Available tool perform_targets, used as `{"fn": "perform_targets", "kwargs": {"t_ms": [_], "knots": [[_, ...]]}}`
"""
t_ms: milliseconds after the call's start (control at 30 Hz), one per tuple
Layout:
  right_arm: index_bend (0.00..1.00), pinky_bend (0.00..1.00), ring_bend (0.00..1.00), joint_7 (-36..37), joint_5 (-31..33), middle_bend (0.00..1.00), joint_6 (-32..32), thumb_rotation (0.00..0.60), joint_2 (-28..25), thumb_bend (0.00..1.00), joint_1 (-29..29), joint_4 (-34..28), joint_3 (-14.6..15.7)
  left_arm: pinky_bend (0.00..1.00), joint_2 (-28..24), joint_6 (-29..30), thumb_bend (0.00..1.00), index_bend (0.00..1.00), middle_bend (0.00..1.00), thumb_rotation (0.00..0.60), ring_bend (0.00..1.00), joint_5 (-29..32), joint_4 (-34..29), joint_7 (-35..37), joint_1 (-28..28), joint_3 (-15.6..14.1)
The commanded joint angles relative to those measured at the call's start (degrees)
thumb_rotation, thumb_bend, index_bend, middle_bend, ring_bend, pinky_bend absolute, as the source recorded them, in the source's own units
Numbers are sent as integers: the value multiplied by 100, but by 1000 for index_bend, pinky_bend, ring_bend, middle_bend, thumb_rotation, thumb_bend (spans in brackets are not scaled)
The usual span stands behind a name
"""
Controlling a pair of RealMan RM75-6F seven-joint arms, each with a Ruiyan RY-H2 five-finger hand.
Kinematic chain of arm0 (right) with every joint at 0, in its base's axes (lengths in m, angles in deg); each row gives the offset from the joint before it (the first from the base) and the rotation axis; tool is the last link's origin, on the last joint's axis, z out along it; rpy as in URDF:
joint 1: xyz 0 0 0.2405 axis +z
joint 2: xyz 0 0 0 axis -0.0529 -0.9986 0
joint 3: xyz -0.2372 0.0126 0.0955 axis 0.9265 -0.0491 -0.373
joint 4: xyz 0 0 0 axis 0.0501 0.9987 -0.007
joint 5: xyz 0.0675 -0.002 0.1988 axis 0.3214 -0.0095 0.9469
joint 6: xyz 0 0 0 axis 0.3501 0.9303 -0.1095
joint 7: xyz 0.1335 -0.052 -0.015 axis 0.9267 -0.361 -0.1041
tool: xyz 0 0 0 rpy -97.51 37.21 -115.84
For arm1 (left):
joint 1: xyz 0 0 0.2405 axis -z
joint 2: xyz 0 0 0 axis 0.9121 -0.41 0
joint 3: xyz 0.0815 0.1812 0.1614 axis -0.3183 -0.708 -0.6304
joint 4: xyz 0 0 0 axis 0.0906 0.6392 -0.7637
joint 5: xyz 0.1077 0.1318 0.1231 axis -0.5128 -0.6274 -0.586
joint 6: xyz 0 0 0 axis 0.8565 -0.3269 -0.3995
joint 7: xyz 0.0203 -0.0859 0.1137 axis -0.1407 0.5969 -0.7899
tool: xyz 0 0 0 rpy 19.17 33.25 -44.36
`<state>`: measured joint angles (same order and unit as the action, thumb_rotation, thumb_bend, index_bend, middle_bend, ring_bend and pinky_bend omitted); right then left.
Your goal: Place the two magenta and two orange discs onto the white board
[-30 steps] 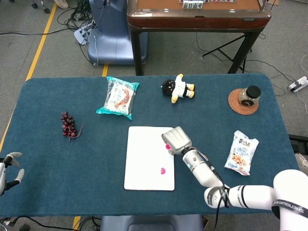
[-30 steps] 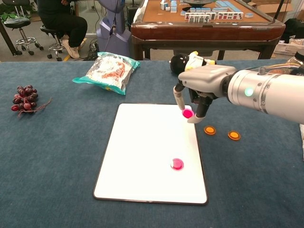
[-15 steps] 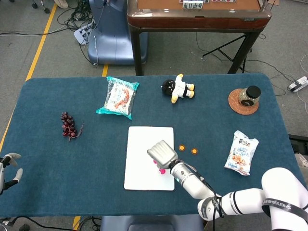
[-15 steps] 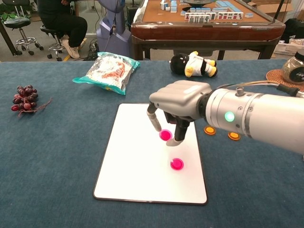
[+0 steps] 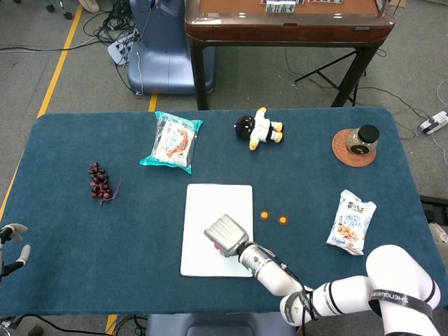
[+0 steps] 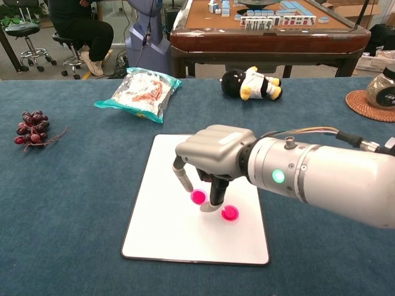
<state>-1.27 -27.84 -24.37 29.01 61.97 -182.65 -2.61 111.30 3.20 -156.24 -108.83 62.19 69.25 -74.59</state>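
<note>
My right hand (image 6: 213,154) hangs low over the white board (image 6: 160,185) and pinches a magenta disc (image 6: 198,197) between thumb and a finger, just above the board's middle. A second magenta disc (image 6: 229,213) lies flat on the board just right of that hand. In the head view the right hand (image 5: 225,236) covers the near part of the board (image 5: 217,203), and two orange discs (image 5: 264,215) (image 5: 282,220) lie on the blue cloth to the board's right. The arm hides them in the chest view. My left hand (image 5: 12,241) sits at the table's left edge with fingers apart, holding nothing.
A teal snack bag (image 5: 172,140) and a plush doll (image 5: 257,129) lie beyond the board, a bunch of grapes to its left. A jar on a woven coaster (image 5: 362,138) and a white snack packet (image 5: 350,222) are at the right. A mahjong table (image 5: 287,21) stands behind.
My right hand carried the magenta disc from the board's far right edge toward its near middle and lower. The orange discs came out from under the arm in the head view.
</note>
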Motion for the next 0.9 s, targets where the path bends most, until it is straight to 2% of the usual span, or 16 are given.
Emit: {"fn": "perform_targets", "kwargs": {"t_ms": [33, 167, 300, 467, 667, 900], "knots": [[536, 1000, 1000, 32, 0, 1000, -34, 600, 55, 207, 18, 59, 8, 627, -4, 0, 382, 488, 511, 600, 424, 1, -2, 4, -2, 0], [528, 1000, 1000, 69, -16, 1000, -58, 600, 120, 177, 30, 135, 24, 627, -11, 13, 381, 488, 512, 600, 424, 5, -1, 17, -11, 4], [447, 1000, 1000, 114, -58, 1000, -54, 600, 163, 95, 29, 183, 31, 627, -18, 23, 381, 489, 512, 600, 424, 3, -7, 32, -16, 9], [404, 1000, 1000, 168, -106, 1000, -60, 600, 191, 52, 23, 211, 36, 627, -19, 26, 381, 489, 512, 600, 424, -6, -7, 34, -18, 7], [402, 1000, 1000, 144, -157, 1000, 60, 600, 47, 54, -17, 147, 51, 627, -25, 37, 382, 489, 512, 600, 424, -14, -9, 46, -25, 7], [401, 1000, 1000, 49, -30, 1000, 345, 600, -463, 124, -161, -27, 79, 627, -17, 13, 382, 487, 512, 600, 424, -3, 2, 42, -16, 9]]}}
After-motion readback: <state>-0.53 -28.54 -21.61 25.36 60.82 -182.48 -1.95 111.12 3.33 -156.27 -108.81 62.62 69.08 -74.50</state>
